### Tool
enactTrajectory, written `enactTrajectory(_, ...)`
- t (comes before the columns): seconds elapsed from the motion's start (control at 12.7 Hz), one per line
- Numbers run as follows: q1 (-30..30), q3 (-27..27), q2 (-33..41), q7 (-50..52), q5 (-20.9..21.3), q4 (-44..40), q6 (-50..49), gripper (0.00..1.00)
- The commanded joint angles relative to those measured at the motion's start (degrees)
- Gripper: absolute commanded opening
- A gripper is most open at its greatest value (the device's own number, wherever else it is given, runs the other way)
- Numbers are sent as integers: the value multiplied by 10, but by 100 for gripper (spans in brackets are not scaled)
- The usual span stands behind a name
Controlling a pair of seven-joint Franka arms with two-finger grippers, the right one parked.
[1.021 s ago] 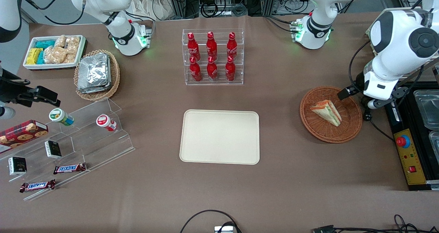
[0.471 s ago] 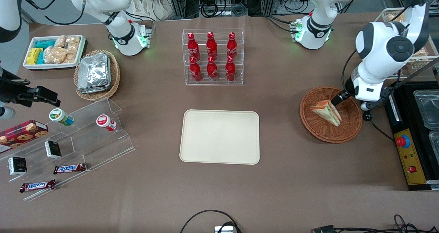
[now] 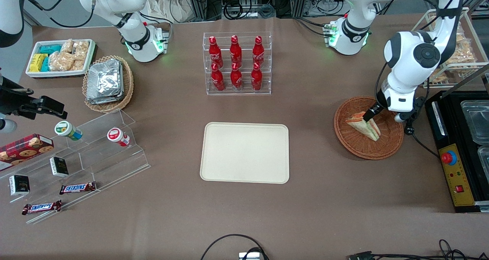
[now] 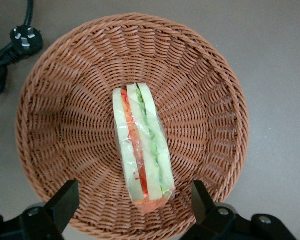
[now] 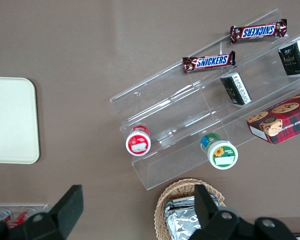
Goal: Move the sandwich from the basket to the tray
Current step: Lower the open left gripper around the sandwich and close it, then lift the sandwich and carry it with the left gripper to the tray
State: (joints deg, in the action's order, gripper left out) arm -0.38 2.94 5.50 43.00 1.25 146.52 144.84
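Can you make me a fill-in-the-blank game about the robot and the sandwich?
1. The sandwich lies in the ____.
2. The gripper hangs over the basket with its fingers ____.
3. The tray has ____ on it.
4. The clear rack holds six red ____.

Missing words: basket; open; nothing; bottles

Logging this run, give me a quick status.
Gripper open, over the basket, fingers above the sandwich. Sandwich on edge in basket, not gripped. Tray bare, nothing between.
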Motion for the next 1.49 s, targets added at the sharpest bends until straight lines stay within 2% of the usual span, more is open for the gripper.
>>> enactTrajectory(0.0,-4,-1,-24,24,4,16,56,99)
enactTrajectory(0.39,-6,-1,-48,45,3,27,100,98)
enactTrajectory(0.79,-7,-1,-83,45,4,48,165,89)
enactTrajectory(0.86,-7,-1,-87,46,3,51,173,83)
enactTrajectory(0.94,-7,-1,-89,46,3,52,176,73)
enactTrajectory(1.02,-7,-1,-90,45,4,53,176,52)
enactTrajectory(1.1,-7,-1,-90,45,4,53,176,34)
enactTrajectory(1.18,-7,-1,-90,43,4,53,175,25)
enactTrajectory(1.41,-11,2,-84,33,5,48,164,24)
